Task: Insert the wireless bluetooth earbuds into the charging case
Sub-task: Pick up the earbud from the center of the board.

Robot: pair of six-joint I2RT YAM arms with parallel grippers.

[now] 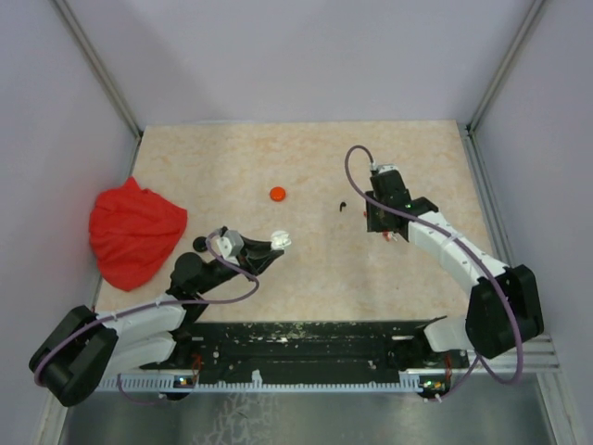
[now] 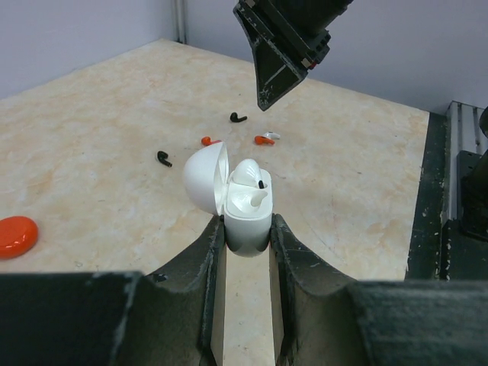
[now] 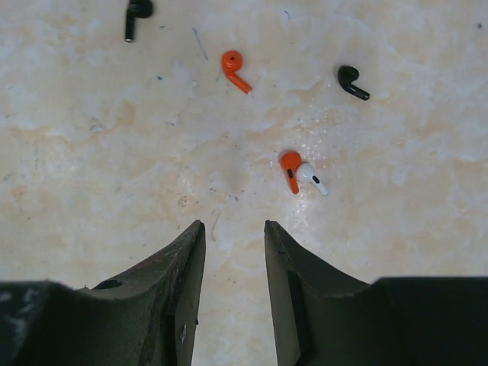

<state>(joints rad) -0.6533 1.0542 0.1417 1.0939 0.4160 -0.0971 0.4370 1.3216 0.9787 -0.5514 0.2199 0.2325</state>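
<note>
Five loose earbuds point(image 3: 232, 69) lay at twelve o'clock from the right gripper point(image 3: 232, 226), fingers apart; the left gripper point(image 2: 245, 225) squeezed one case point(image 2: 248, 213)

Red cloth point(image 1: 136, 232), orange disc point(image 1: 277, 193) (well apart)

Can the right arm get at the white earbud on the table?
Probably yes. The right gripper hangs open and empty above the table, nothing between it and the white earbud. One snag: an orange earbud lies against it, so a clean pinch may be awkward.
</note>
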